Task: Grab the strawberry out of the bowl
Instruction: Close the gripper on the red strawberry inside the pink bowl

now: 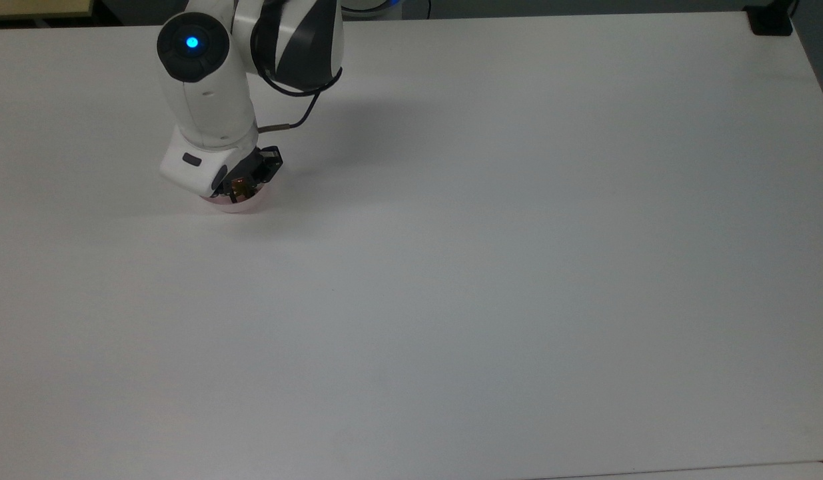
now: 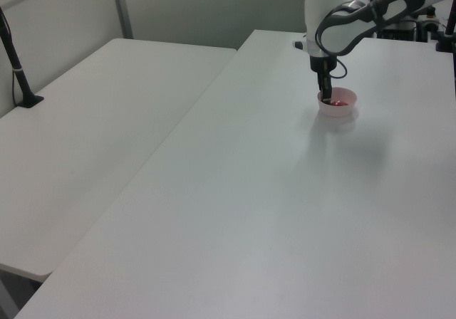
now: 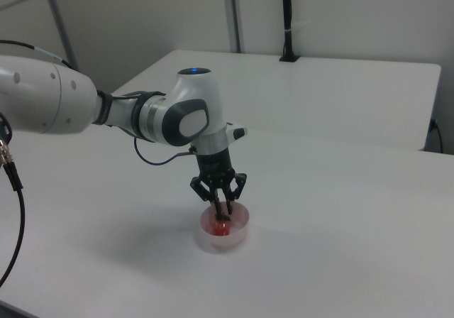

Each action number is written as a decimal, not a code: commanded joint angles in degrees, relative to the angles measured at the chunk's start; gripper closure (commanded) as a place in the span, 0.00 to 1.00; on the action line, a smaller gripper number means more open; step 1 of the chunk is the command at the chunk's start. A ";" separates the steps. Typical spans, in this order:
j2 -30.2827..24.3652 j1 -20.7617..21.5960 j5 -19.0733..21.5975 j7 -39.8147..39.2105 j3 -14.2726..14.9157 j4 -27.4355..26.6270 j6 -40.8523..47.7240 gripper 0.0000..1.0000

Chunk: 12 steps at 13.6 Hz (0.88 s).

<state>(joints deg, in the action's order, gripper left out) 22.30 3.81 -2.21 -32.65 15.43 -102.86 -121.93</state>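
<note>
**Gripper part open at the strawberry, just above the bowl floor**

Nearest in the right view is bare white table (image 3: 340,261), then the bowl (image 3: 224,241), pale pink, standing upright on it. Inside the bowl, the strawberry (image 3: 222,225) shows as a red spot with a touch of green at its top, sitting low within the walls, at about rim height or just under it. The gripper (image 3: 223,215) comes straight down over the bowl's middle; its two dark fingers stand a little apart at the berry's top, not pinching it. Whether the berry touches the bowl floor cannot be told.

Behind the gripper the white and grey arm (image 3: 170,119) bends away toward the right view's left. A second white table (image 3: 319,91) stands farther back, with a black post (image 3: 286,20) at its far edge.

In the left view the bowl (image 2: 338,104) sits on the far part of the table (image 2: 271,212), the gripper (image 2: 326,102) dipping into it near the bowl's left wall.

In the top view the wrist covers most of the bowl (image 1: 241,206); the gripper (image 1: 239,191) hangs over it.
</note>
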 commanded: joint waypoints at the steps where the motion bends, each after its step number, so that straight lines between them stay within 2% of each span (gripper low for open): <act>1: -1.56 0.41 1.33 -2.94 1.35 -0.85 1.25 0.55; 2: -1.56 0.50 1.33 -2.42 1.53 -0.94 1.34 0.06; 3: -1.56 0.50 1.24 -2.77 1.54 -1.28 1.69 0.00; 7: -1.47 0.50 0.89 -3.64 1.54 -1.90 3.01 0.00; 11: -1.47 0.59 0.62 -7.95 2.59 -3.22 3.36 0.01; 12: -1.38 0.50 0.45 -9.09 2.59 -3.31 3.28 0.12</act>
<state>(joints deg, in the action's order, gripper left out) 21.98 3.76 -2.18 -38.22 16.86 -104.71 -119.64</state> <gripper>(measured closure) 0.009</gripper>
